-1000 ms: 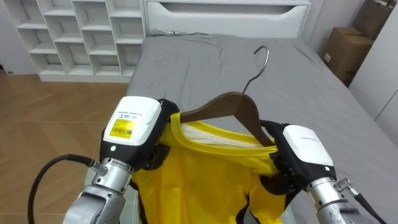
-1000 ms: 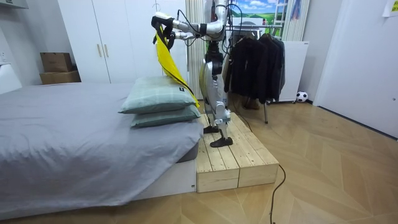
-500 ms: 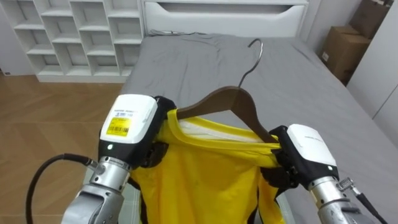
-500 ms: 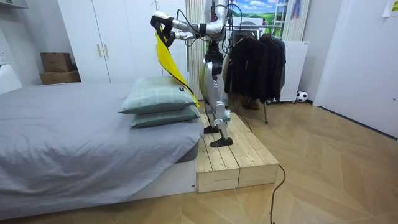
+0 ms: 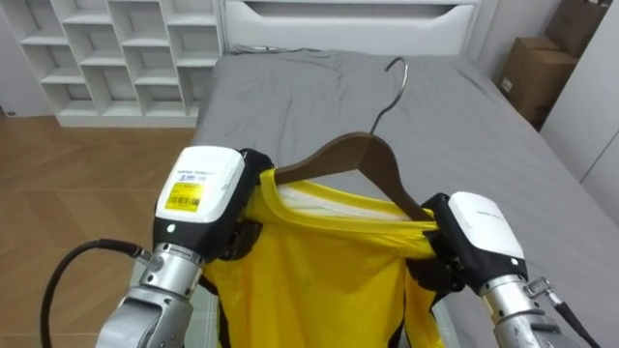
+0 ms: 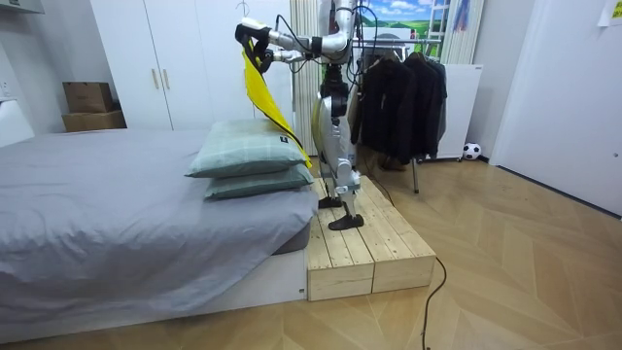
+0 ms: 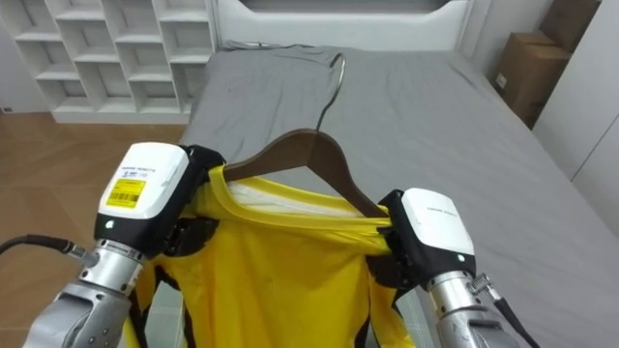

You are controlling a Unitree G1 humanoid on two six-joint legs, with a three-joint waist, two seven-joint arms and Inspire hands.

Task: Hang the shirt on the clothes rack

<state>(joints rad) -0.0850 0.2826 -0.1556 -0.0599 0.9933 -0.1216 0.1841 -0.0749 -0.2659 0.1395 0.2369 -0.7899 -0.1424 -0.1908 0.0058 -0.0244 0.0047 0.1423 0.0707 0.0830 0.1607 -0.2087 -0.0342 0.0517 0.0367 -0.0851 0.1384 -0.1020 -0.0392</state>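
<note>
A brown wooden hanger [image 5: 354, 158] with a metal hook [image 5: 391, 81] stands inside the neck of a yellow garment [image 5: 319, 280], held up in front of me over the bed. My left hand [image 5: 205, 193] is shut on the garment's left shoulder, at that end of the hanger. On the other side my right hand [image 5: 479, 232] is shut on the right shoulder, and the neckline runs taut between the two hands. In the room view I stand on a wooden platform [image 6: 369, 255] beside the bed with both arms raised, the garment [image 6: 260, 92] hanging from them.
The grey bed [image 5: 455, 116] lies ahead and below, with white cube shelving [image 5: 116, 48] at the far left and a cardboard box [image 5: 532, 75] at the right. Two green pillows [image 6: 248, 157] lie near the platform. Behind me stands a rack of dark clothes [image 6: 403, 92].
My right hand has closed on the garment's right shoulder and drawn it outward. The neckline has pulled taut over the hanger, and the hanger sits a little higher.
</note>
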